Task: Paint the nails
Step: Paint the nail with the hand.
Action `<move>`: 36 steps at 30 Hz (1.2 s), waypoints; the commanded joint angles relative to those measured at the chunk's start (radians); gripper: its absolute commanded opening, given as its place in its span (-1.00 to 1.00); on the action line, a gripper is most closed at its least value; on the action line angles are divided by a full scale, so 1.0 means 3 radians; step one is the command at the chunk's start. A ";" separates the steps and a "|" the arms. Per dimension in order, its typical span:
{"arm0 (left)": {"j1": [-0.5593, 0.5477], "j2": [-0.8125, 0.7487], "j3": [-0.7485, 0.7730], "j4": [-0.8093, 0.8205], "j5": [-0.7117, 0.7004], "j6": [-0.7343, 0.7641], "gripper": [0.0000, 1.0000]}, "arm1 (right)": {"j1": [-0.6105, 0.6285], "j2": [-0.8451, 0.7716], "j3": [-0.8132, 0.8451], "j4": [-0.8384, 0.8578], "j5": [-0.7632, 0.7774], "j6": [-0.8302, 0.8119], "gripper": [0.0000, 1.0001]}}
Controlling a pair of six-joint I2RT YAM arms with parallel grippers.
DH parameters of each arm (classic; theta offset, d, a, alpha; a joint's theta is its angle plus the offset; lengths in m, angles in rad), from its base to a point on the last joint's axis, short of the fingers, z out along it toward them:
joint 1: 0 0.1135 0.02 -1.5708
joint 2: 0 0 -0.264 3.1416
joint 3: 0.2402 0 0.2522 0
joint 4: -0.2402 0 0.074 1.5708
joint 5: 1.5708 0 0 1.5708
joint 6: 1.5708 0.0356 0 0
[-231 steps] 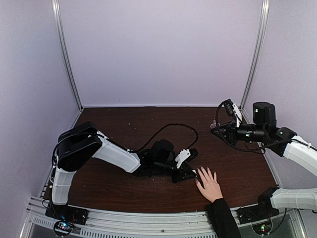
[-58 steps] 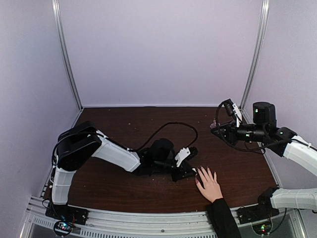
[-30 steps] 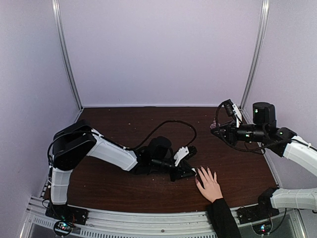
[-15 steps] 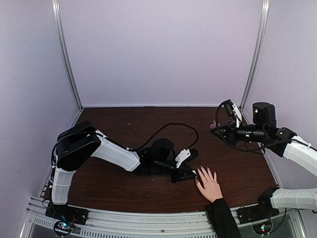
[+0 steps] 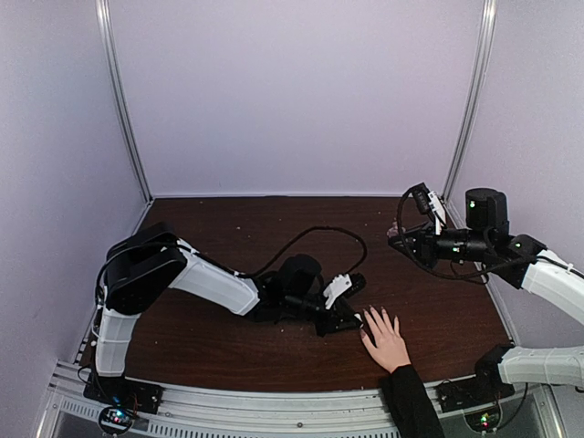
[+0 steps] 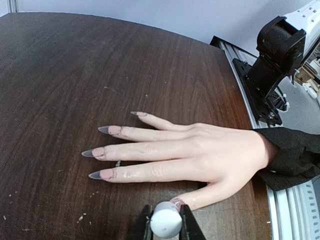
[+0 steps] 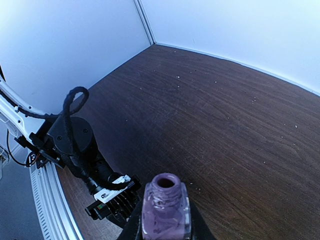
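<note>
Mid-frame, one hand (image 6: pixel 200 155) with five long nails (image 6: pixel 107 130) lies flat on the surface (image 6: pixel 65 70); left pincer (image 6: pixel 166 228) is clamped on one white cap (image 6: pixel 165 219), right pincer (image 7: pixel 166 227) on one open purple bottle (image 7: pixel 166 206).

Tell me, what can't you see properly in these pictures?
Left wrist view: whatever is under the white cap in the left gripper is hidden by the cap and the bottom edge; the thumbnail is half covered too.
Right wrist view: the purple bottle in the right gripper is cut off by the bottom edge.
Top view: the hand is so small that its nails show only as tiny tips.
</note>
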 commanded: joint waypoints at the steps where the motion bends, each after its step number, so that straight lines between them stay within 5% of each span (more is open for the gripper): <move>1: -0.0020 0.0057 0.0094 0.0084 -0.0033 0.0024 -1.00 | -0.0020 -0.0038 -0.0023 0.0094 0.0056 0.0018 -1.00; 36: 0.0022 -0.0205 -0.0135 0.0161 -0.0334 0.0018 -1.00 | -0.0020 -0.0058 -0.0023 0.0107 0.0035 0.0025 -1.00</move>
